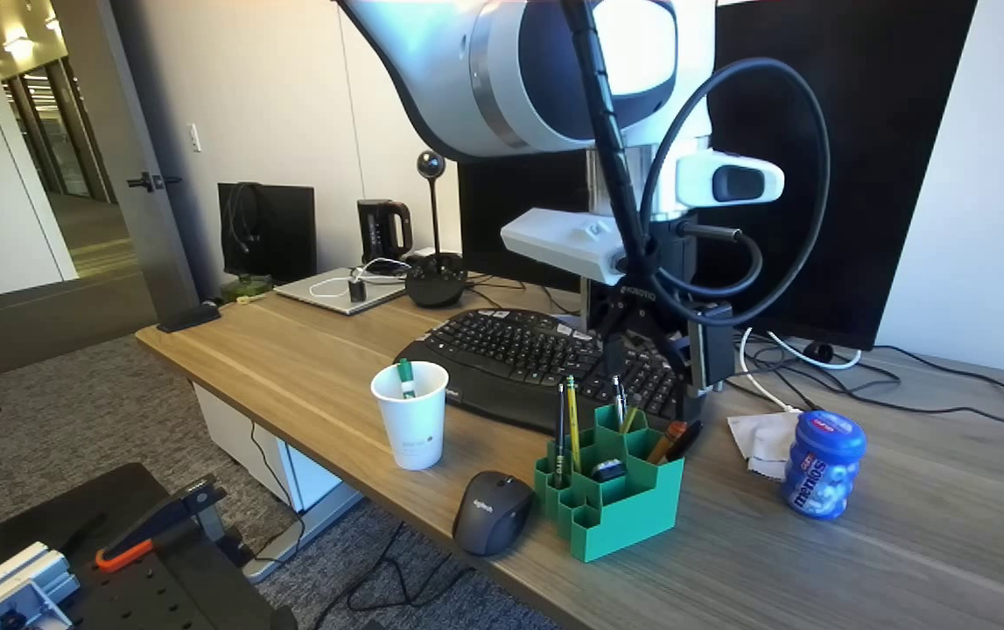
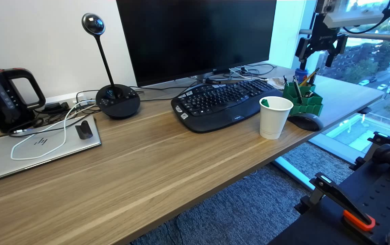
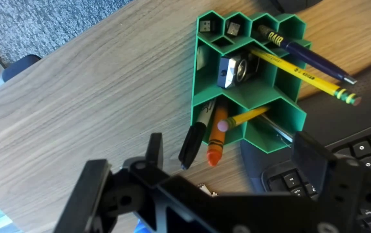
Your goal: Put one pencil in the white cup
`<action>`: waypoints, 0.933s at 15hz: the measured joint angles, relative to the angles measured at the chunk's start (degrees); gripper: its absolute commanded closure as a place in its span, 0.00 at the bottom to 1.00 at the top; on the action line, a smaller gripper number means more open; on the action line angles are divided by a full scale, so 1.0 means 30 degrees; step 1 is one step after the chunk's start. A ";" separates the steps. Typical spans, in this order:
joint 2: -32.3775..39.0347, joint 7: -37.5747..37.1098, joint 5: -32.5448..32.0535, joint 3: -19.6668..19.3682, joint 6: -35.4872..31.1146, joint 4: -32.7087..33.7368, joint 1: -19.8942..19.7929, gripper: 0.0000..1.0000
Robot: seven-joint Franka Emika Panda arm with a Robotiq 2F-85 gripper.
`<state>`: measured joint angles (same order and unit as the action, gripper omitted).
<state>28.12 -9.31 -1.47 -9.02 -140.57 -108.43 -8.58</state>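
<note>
While the gripper (image 2: 316, 63), spread wide and empty, hangs above the green organiser (image 1: 633, 522), reaching seems the step. Next, it should grip a yellow pencil (image 3: 301, 73) inside.

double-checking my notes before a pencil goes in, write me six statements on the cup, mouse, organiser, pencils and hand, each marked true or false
1. The white cup stands on the desk with a green-ended item inside. True.
2. The mouse lies beside the green organiser. True.
3. The organiser holds only one pencil. False: a longer pencil and a shorter pencil show in it.
4. The longer pencil is being gripped. False: the hand is open and holds nothing.
5. An orange crayon and a black-capped marker share a compartment. True.
6. A pencil sticks out of the white cup. False: only the green-ended item shows there.
</note>
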 measured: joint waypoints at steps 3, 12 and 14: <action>-0.0009 -0.0445 -0.0118 -0.0190 0.0013 -0.0014 0.0066 0.00; -0.0010 -0.1178 -0.0867 -0.0879 0.1146 -0.0043 0.0551 0.00; -0.0009 -0.1224 -0.0869 -0.0880 0.1504 -0.0044 0.0566 0.00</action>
<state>28.09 -12.98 -4.08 -11.66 -136.05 -108.57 -6.88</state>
